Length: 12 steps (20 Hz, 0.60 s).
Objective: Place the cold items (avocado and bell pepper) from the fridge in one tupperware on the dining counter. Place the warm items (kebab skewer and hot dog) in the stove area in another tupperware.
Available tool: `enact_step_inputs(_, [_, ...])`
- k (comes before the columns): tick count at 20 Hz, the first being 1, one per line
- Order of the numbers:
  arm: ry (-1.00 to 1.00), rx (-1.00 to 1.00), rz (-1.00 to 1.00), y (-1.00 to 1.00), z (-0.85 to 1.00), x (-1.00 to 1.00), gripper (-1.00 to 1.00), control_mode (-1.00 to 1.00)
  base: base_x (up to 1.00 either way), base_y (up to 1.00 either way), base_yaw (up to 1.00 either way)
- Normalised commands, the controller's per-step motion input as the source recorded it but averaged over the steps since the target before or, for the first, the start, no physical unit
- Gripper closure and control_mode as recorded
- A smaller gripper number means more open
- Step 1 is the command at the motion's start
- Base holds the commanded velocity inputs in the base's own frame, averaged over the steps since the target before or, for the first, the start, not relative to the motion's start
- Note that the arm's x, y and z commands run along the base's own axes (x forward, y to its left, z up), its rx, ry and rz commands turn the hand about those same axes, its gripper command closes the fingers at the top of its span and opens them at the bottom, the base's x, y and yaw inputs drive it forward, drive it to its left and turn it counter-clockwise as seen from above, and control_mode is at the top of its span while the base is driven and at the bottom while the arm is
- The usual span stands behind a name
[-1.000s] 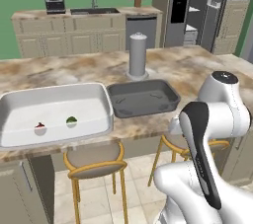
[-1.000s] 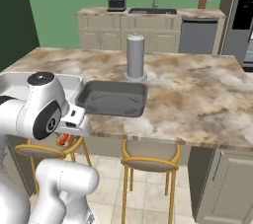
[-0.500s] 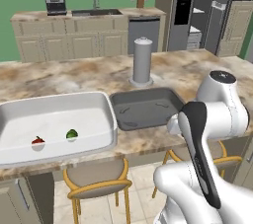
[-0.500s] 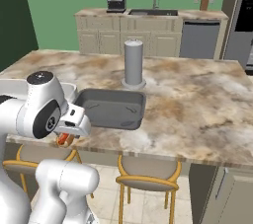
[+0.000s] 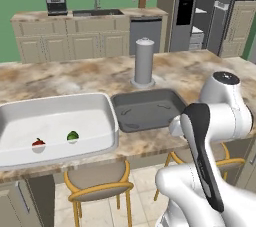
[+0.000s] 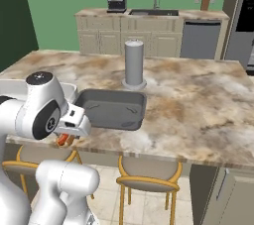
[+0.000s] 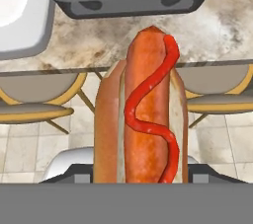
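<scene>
Since 1.0 s ago the whole scene has shifted in both base views, which marks a move of the base and its cameras rather than of the objects; the counter and its contents now stand nearer and larger.

Item 1: the white arm's two-finger gripper (image 6: pixel 67 137) sits above the edge of the marbled beige dining counter (image 6: pixel 198 105), on the stool side. It is clamped on the hot dog in a tan bun with a red ketchup squiggle (image 7: pixel 143 119). In the hand view the hot dog runs lengthwise up the middle, its tip pointing toward the counter edge. In the right base view a small orange portion shows under the hand.

Item 2: the dark grey rectangular tupperware (image 5: pixel 147 108) rests on the counter near its front edge, just past the hot dog's tip in the hand view. No contents are visible inside it.

Item 3: the large white rectangular tupperware (image 5: pixel 55 108) lies just beside the grey one, to its left in the left base view. It holds 2 small items: a red bell pepper (image 5: pixel 38 143) and a green avocado (image 5: pixel 73 135), close together but apart.

Item 4: a tall grey cylindrical canister with a lid (image 5: pixel 144 62) stands upright on the counter behind the grey tupperware.

Item 5: 2 round-seat stools with yellow wooden frames (image 5: pixel 97 181) stand under the counter edge.
</scene>
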Motion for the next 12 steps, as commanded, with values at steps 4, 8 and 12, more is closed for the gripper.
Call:
enact_step_inputs(4, [0.01, -0.1, 0.0, -0.04, 0.81, 0.23, 1.0, -1.0, 0.0, 0.0, 0.0])
enact_step_inputs(8, [0.15, -0.17, 0.0, -0.05, 0.96, 0.58, 1.0, -1.0, 0.0, 0.0, 0.0])
enact_step_inputs(12, [0.26, 0.08, 0.0, -0.57, 0.25, 0.93, 1.0, -1.0, 0.0, 0.0, 0.0])
